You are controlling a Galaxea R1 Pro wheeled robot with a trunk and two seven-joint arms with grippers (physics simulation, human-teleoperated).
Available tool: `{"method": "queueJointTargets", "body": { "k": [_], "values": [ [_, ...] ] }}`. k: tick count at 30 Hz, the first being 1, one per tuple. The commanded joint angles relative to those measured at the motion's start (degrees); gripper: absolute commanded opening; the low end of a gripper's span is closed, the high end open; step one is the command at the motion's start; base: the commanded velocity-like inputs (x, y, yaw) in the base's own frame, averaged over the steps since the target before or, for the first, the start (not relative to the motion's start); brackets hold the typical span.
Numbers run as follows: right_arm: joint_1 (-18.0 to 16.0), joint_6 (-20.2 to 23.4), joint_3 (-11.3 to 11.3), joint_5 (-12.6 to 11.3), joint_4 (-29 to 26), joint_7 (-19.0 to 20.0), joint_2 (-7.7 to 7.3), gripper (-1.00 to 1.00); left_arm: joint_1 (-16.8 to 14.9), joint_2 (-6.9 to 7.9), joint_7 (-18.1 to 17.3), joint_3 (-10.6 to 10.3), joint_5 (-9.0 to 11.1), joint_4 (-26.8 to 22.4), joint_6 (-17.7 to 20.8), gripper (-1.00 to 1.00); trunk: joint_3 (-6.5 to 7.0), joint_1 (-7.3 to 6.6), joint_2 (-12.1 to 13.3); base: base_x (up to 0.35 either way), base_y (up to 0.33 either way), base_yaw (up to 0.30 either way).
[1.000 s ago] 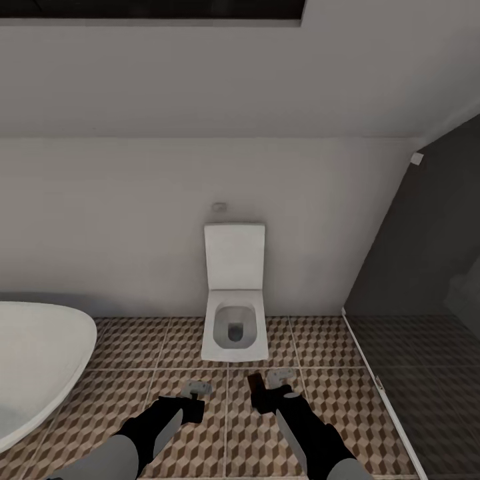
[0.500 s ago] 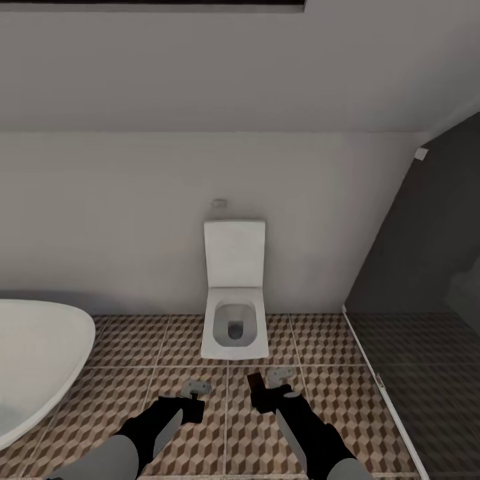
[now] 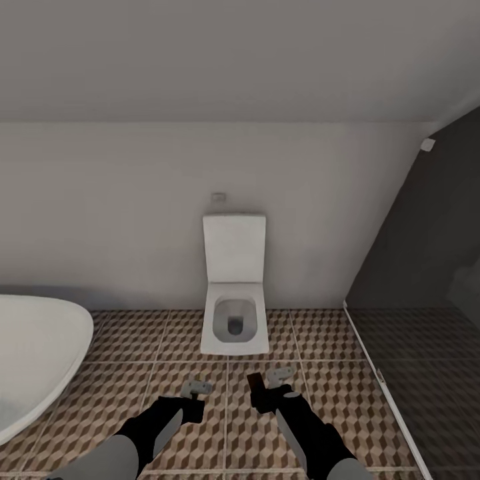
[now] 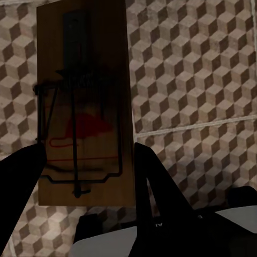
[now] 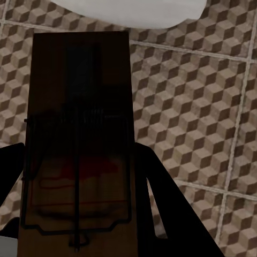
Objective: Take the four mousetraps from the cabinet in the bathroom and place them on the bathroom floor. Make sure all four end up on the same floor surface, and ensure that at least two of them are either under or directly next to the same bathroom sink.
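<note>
Nearest, the left wrist view shows the left gripper (image 4: 85, 160) closed on a mousetrap (image 4: 85, 101), its dark fingers (image 4: 155, 182) pressing both long edges; the wire and red mark are plain here. The right wrist view shows the right gripper (image 5: 80, 176) clamped the same way on a second mousetrap (image 5: 80, 123), darker in shade. From the head view both grippers (image 3: 193, 393) (image 3: 267, 390) hang low over the bathroom floor (image 3: 133, 373), the traps barely readable. Beyond stands a white toilet (image 3: 235, 293), a white tub (image 3: 33, 353) to the left, a glass partition (image 3: 413, 373) to the right.

Two mousetraps (image 4: 85, 107) (image 5: 80, 144), one toilet (image 3: 234, 293), one bathtub (image 3: 33, 360)
</note>
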Motion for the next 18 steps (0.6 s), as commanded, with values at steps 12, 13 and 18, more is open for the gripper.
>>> {"method": "queueJointTargets", "body": {
  "k": [12,13,18],
  "values": [
    [-0.04,0.29,0.26,-0.56,-0.09,-0.44,0.02,-1.0,-0.04,0.04,0.22,-0.38,0.45,-0.09,0.25,-1.0,-3.33,2.65,-4.91,0.0,0.0,0.0],
    [-0.04,0.29,0.26,-0.57,-0.09,-0.44,0.01,-1.0,-0.04,0.04,0.22,-0.39,0.45,-0.09,0.24,-1.0,-3.6,2.87,-5.31,0.0,0.0,0.0],
    [-0.04,0.29,0.32,-0.57,-0.09,-0.44,0.03,-1.0,-0.04,0.04,0.22,-0.38,0.45,-0.09,0.22,-1.0,-4.96,3.97,-7.31,0.0,0.0,0.0]
  ]
}}
